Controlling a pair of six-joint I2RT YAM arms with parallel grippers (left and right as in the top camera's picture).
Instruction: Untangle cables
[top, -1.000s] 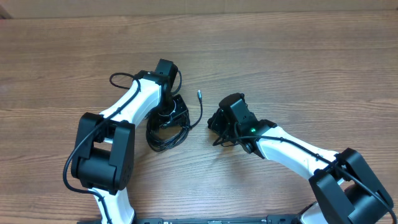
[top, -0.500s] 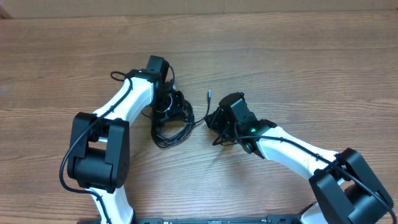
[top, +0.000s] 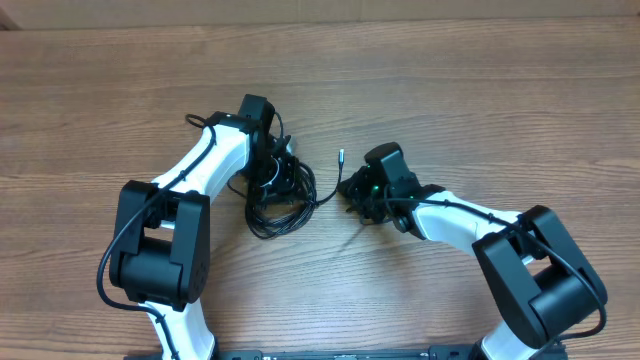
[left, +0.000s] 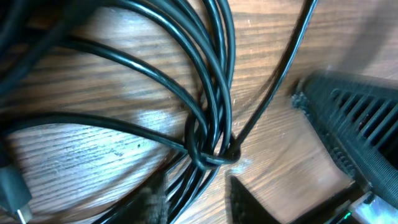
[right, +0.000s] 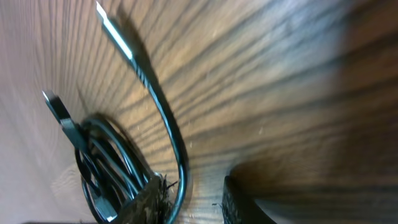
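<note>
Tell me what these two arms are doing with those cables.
Two robot arms are working on a tangle of black cables on a wooden table. The left gripper sits over the coiled bundle, jaws parted around several strands. The right gripper is open astride one loose strand ending in a silver plug. The bundle is not yet untangled.

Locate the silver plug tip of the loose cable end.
In the overhead view the silver plug tip lies on the table near its middle, between the coiled cables and the right gripper.
</note>
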